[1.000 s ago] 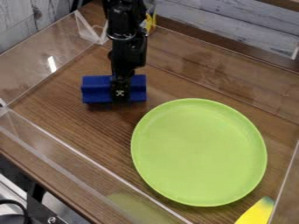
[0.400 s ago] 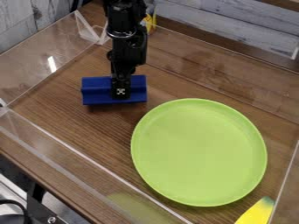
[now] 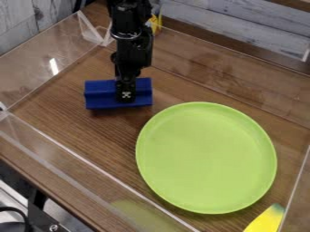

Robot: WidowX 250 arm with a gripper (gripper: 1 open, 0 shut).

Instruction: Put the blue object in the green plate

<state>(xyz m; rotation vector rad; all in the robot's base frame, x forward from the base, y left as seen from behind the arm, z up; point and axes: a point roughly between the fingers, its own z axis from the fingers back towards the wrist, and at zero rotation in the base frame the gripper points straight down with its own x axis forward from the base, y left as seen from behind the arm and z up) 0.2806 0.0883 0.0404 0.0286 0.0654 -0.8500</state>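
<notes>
Just one blue object (image 3: 118,93), one green plate (image 3: 206,156) — apart, pincer (image 3: 123,91) astride block

A single raised camera looks down obliquely, fairly near, over the wooden table (image 3: 72,149).

Dark wooden tabletop (image 3: 72,127), clear walls (image 3: 36,54), perhaps pale planks behind.

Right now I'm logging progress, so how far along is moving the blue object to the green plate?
Done: the gripper has come down straight over the blue object, its fingers straddling the block. In hand: the grasp itself; the block sits on the wooden table, and whether the fingers have clamped it cannot be told. Left: lifting it, carrying it over, and setting it on the green plate, which holds nothing.
</notes>
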